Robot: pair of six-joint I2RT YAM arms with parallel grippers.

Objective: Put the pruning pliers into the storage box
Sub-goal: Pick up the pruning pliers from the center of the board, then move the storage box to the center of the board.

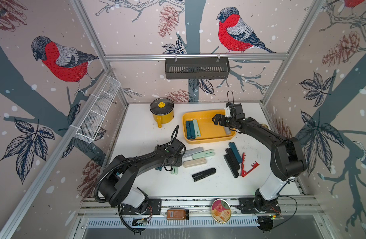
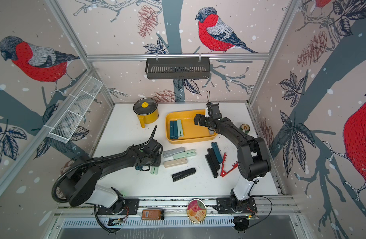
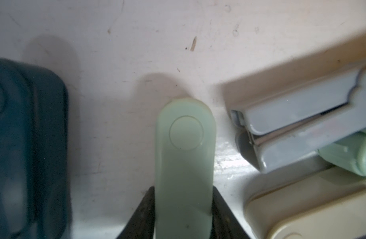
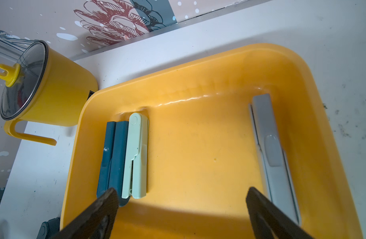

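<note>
Pinching mint pliers (image 3: pixel 185 134) between its fingers, the left gripper (image 3: pixel 183 189) is starting a pick; next, probably lifting toward the storage box (image 4: pixel 219 68) under the right gripper's (image 4: pixel 182 196) spread, empty fingers.

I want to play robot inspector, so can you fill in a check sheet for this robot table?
Surface: white table, scuffed.
Job's things: storage box holds four pliers; others lie on the table, including the red pliers.
Clutter: yellow pot, can, jar, round tin.
Grippers: left gripper shut on mint pliers; right gripper open over the storage box.
Cables: black hose on left arm; thin wire by right base.
Surroundings: bird wallpaper; black basket, white wire basket.
</note>
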